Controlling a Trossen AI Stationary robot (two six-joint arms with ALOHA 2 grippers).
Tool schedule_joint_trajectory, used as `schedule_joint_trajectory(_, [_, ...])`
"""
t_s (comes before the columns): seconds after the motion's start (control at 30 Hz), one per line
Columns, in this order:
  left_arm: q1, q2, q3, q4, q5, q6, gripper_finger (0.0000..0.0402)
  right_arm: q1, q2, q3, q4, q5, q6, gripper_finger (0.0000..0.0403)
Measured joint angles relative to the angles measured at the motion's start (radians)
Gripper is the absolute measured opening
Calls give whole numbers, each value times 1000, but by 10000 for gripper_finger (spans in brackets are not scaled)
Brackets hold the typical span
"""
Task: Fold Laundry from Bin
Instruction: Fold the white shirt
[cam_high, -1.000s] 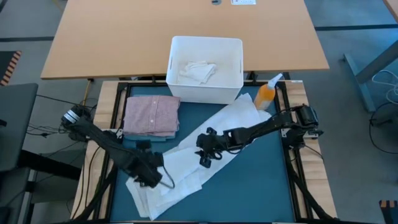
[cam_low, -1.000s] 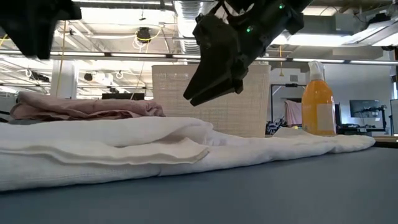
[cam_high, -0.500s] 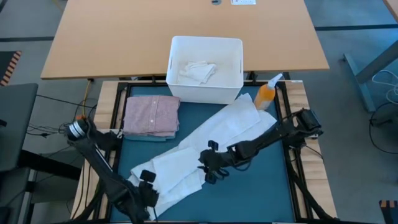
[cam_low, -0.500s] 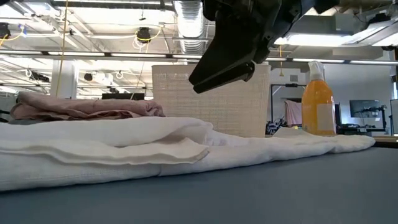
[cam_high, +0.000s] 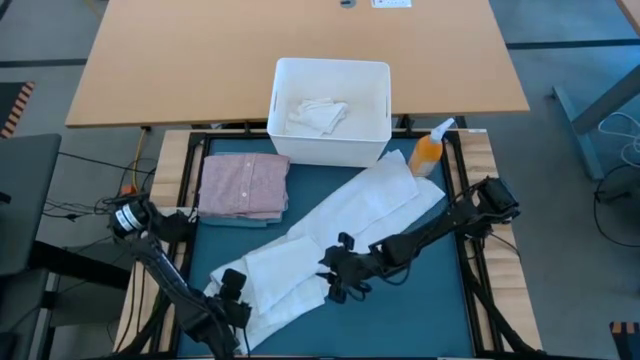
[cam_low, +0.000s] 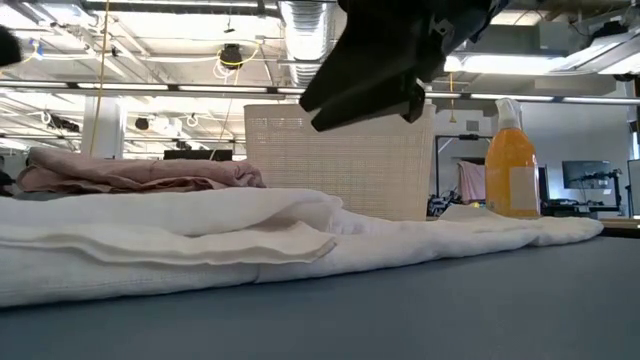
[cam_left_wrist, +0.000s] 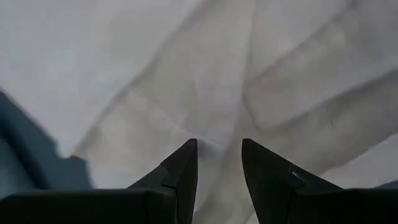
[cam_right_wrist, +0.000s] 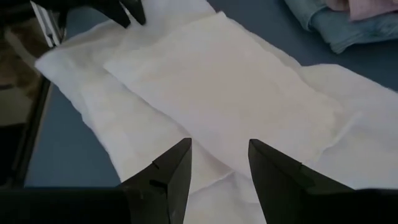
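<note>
A long white cloth (cam_high: 330, 230) lies flat and slanting across the teal mat, from the near left to the far right by the bottle; it also shows in the low view (cam_low: 200, 235). My left gripper (cam_high: 232, 300) is open over the cloth's near left end (cam_left_wrist: 205, 93). My right gripper (cam_high: 342, 276) is open above the cloth's middle (cam_right_wrist: 217, 81), clear of it in the low view (cam_low: 365, 75). A folded pink shirt (cam_high: 245, 183) lies on folded jeans at the far left. The white bin (cam_high: 330, 148) stands at the far edge with a white cloth piece (cam_high: 315, 113) inside.
An orange spray bottle (cam_high: 428, 152) stands at the far right, beside the bin and the cloth's far end. Bare teal mat (cam_high: 420, 290) lies at the near right. A wooden table (cam_high: 200, 60) stands beyond the bin.
Both grippers have gone toward the table's near edge, the left one to the cloth's near left end, the right one along the cloth's middle. In the low view the right gripper has risen. The cloth lies as before.
</note>
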Motion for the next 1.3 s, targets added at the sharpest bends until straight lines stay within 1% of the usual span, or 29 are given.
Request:
schedule_joint_trajectory(0.1, [-12, 0, -47, 51, -1, -5, 114, -1, 0, 0, 28, 1, 2, 184])
schedule_joint_trajectory(0.23, [-24, 0, -60, 59, -72, -19, 105, -12, 0, 0, 61, 0, 19, 184])
schedule_joint_trajectory(0.3, [-31, -1, -59, 54, -88, -20, 88, -18, 0, 0, 64, 0, 24, 184])
schedule_joint_trajectory(0.47, [-44, -1, -59, 30, -94, -34, 16, -33, 0, 0, 65, -2, 47, 184])
schedule_joint_trajectory(0.5, [-43, -1, -59, 29, -94, -37, 9, -37, 0, 0, 65, -6, 48, 184])
schedule_joint_trajectory(0.6, [-43, -1, -54, 23, -72, -32, 4, -38, 0, 0, 65, -36, 48, 184])
schedule_joint_trajectory(0.77, [-49, -25, -27, 16, -24, -3, 1, -32, 0, 1, 52, -130, 79, 184])
schedule_joint_trajectory(0.87, [-64, -54, -27, 32, -7, -10, 0, -11, 0, 1, 30, -148, 97, 184])
schedule_joint_trajectory(1.0, [-87, -100, -26, 106, -41, -11, 0, 20, 0, 1, -41, -103, 95, 184])
schedule_joint_trajectory(1.17, [-102, -106, -27, 109, -35, -30, 0, 43, 12, 1, -132, -12, 68, 184])
schedule_joint_trajectory(1.3, [-110, -106, -27, 124, -22, -25, 0, 30, 45, -3, -145, 7, 35, 184])
